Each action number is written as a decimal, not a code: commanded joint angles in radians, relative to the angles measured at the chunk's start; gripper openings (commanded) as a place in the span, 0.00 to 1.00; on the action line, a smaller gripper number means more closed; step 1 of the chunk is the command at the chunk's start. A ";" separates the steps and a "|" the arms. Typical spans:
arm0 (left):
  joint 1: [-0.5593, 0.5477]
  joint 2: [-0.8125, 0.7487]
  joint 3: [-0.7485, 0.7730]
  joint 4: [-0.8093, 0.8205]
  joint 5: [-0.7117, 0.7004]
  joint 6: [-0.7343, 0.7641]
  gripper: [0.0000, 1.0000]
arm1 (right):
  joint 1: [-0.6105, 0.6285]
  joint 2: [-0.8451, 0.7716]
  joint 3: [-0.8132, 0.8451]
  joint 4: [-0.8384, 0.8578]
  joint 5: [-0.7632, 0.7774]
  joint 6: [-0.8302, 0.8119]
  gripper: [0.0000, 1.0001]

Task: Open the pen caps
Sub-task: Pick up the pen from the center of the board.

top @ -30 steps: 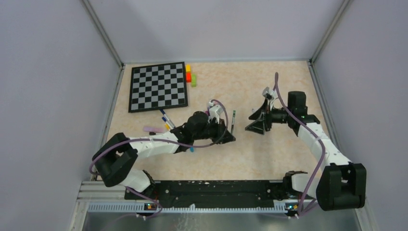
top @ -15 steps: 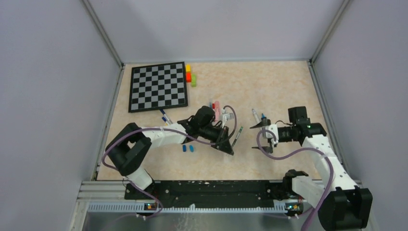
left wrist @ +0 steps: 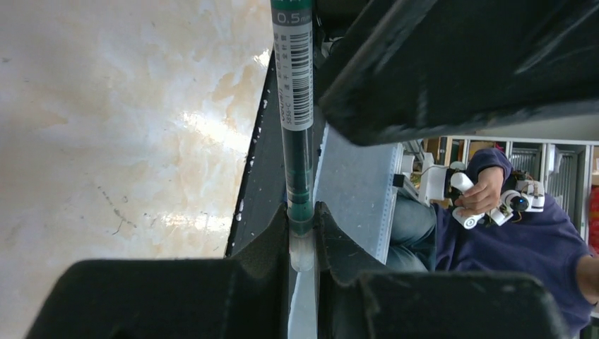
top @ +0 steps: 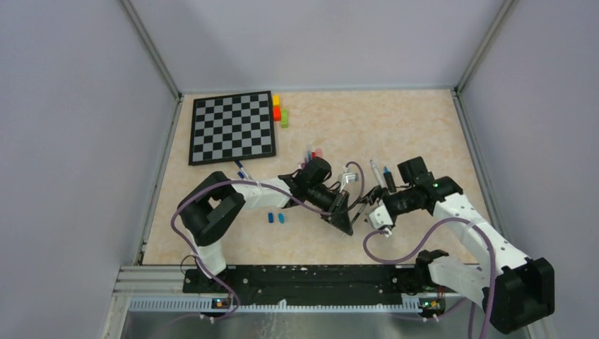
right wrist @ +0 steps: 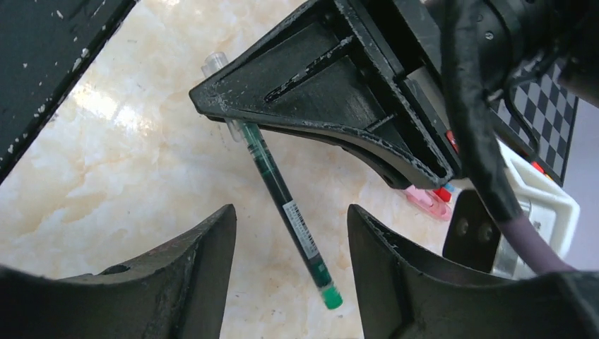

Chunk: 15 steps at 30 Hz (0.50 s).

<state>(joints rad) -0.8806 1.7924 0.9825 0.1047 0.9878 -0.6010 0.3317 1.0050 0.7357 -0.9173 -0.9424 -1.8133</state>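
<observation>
Left wrist view: the left gripper (left wrist: 302,229) is clamped tight on a green pen (left wrist: 297,106). Its two black fingers (left wrist: 265,244) pinch the barrel just where the green body meets a clear end piece (left wrist: 302,253), which is probably the cap, though the view is too tight to be sure. The labelled barrel runs straight out from the jaws.

In the right wrist view the right gripper (right wrist: 289,212) stands with its jaws apart. One finger (right wrist: 191,275) sits on each side of the pen's free green end, with a gap either side and no contact visible. The clear tip pokes out past the left gripper's far side.

From above, the two grippers meet nose to nose near the table's middle. Two blue caps (top: 275,218) lie on the table just left of them, and other pens (top: 378,173) lie just behind.
</observation>
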 commanded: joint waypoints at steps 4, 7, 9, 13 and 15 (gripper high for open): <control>-0.019 0.033 0.057 0.042 0.069 -0.007 0.02 | 0.109 0.024 0.007 0.003 0.207 -0.141 0.47; -0.023 0.039 0.061 0.042 0.075 -0.009 0.03 | 0.143 0.032 -0.001 0.002 0.252 -0.159 0.40; -0.026 0.041 0.062 0.043 0.076 -0.011 0.03 | 0.158 0.035 -0.002 0.005 0.260 -0.163 0.35; -0.026 0.036 0.057 0.043 0.070 -0.011 0.09 | 0.162 0.030 -0.008 0.007 0.247 -0.160 0.04; -0.026 0.027 0.051 0.043 0.061 -0.010 0.14 | 0.162 0.019 -0.020 0.005 0.236 -0.159 0.00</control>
<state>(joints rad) -0.9024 1.8317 1.0119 0.1028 1.0359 -0.6155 0.4816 1.0374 0.7311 -0.9211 -0.6880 -1.9553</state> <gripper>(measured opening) 0.156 0.051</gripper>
